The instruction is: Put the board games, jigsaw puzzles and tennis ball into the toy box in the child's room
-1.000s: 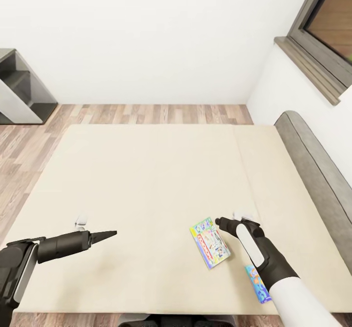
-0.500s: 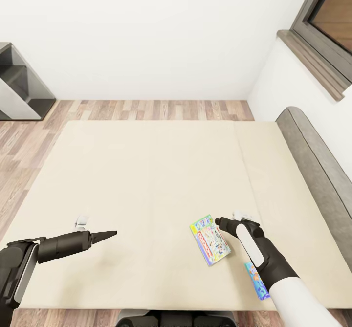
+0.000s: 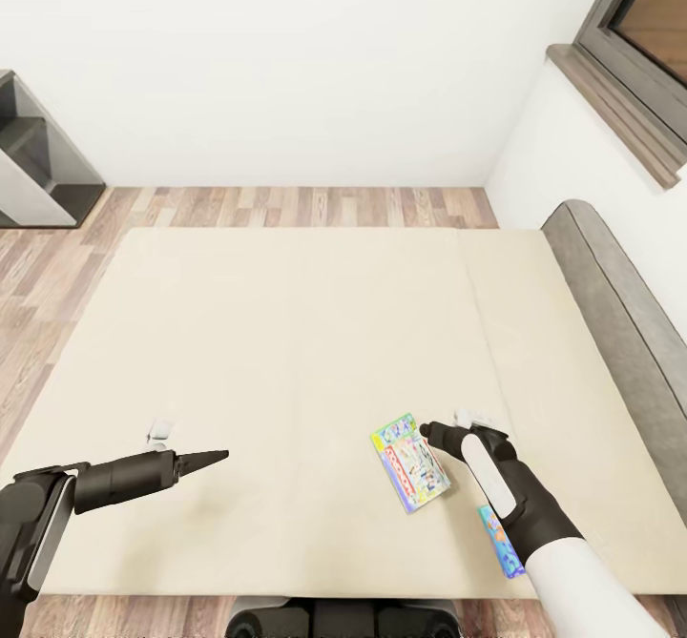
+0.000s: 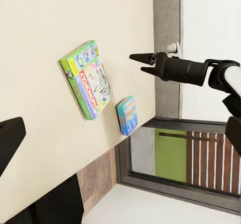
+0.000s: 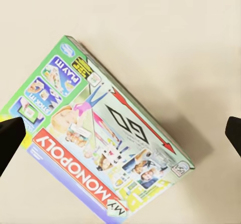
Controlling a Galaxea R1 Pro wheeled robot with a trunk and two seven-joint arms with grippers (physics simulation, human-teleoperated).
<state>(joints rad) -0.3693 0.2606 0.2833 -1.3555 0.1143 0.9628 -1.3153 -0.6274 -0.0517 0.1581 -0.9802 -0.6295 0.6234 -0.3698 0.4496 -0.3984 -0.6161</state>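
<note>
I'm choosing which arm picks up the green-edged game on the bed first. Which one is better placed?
Probably the right. Its pincer hangs just beside the green-edged board game, jaws open, the box framed between the fingertips in the right wrist view. The left pincer sits well across the bed.

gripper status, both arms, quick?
Left gripper: open, empty, above the bed.
Right gripper: open, empty, above the green-edged board game.
</note>
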